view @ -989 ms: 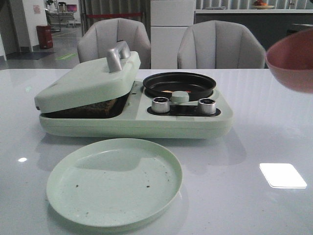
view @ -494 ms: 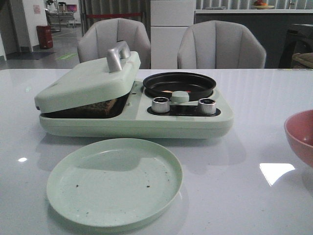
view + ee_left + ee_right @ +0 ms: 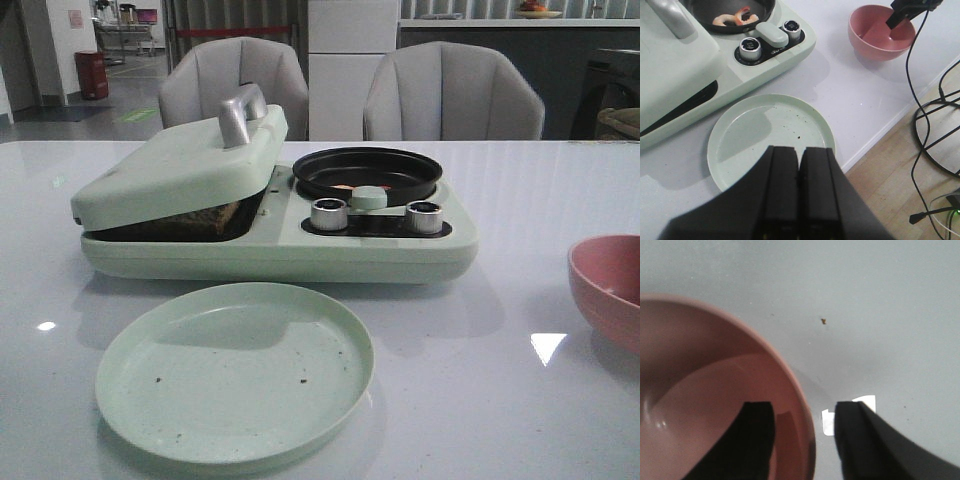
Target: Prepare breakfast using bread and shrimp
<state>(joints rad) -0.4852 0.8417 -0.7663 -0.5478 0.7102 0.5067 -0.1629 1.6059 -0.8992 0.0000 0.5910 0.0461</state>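
The shrimp (image 3: pixel 733 18) lie pale orange-pink in the black round pan (image 3: pixel 366 172) of the green breakfast maker (image 3: pixel 280 240); a sliver of them shows in the front view (image 3: pixel 343 187). A brown textured edge of bread (image 3: pixel 207 218) shows under the tilted lid (image 3: pixel 180 165); the rest is hidden. My left gripper (image 3: pixel 800 149) is shut and empty above the near edge of the green plate (image 3: pixel 745 145). My right gripper (image 3: pixel 804 408) is open, its jaws astride the rim of the pink bowl (image 3: pixel 715 380), one finger inside and one outside.
The pink bowl (image 3: pixel 606 285) stands on the white table at the far right, empty. The green plate (image 3: pixel 235 370) lies in front of the maker with dark crumbs on it. Two knobs (image 3: pixel 327 213) sit on the maker's front. Grey chairs stand behind the table.
The pink bowl has come down from high at the right edge and now stands on the table. The maker, plate and left gripper have not moved.
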